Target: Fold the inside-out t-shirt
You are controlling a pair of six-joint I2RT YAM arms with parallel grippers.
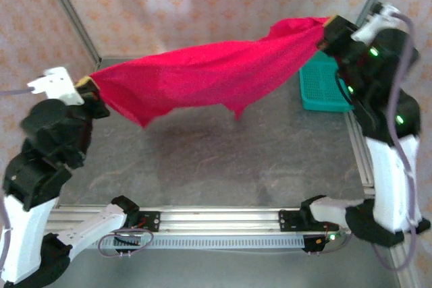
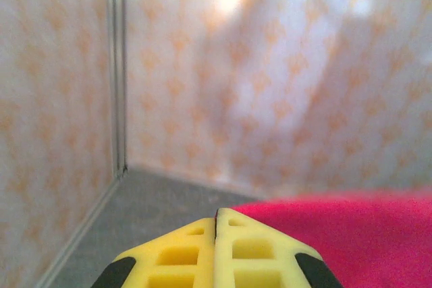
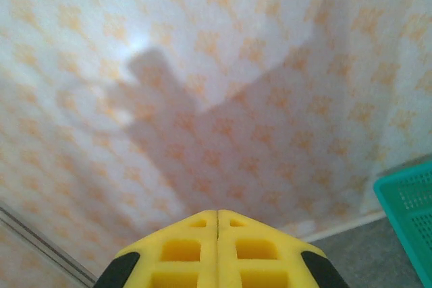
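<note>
Top external view first. I've got the crimson-red short-sleeved cloth t-shirt (image 1: 216, 75) strung in the air between the two arms, well clear of the grey table (image 1: 223, 160). The left gripper (image 1: 90, 85) is clamped on its left end, low and toward the near side. The right gripper (image 1: 327, 28) is clamped on the other end, higher and farther back, just above the teal plastic mesh basket (image 1: 322, 89). So the t-shirt's long axis runs left to right and climbs toward the right arm, and two loose flaps droop from its lower edge. Each arm sits at one end, so neither is nearer the garment than the other.

Left wrist view now. The yellow fingers of the left gripper (image 2: 216, 224) are pressed tight together, and the red t-shirt (image 2: 351, 241) spreads away to the right of them in front of the patterned curtain (image 2: 270, 99).

Right wrist view. The right gripper (image 3: 217, 217) has its yellow fingers shut flush too. I see no cloth ahead of them here, so the pinch must sit lower in the jaws. The basket (image 3: 412, 214) pokes in at the right edge.

My read is that laying it flat means both ends come down together, and the right end has farther to drop.
</note>
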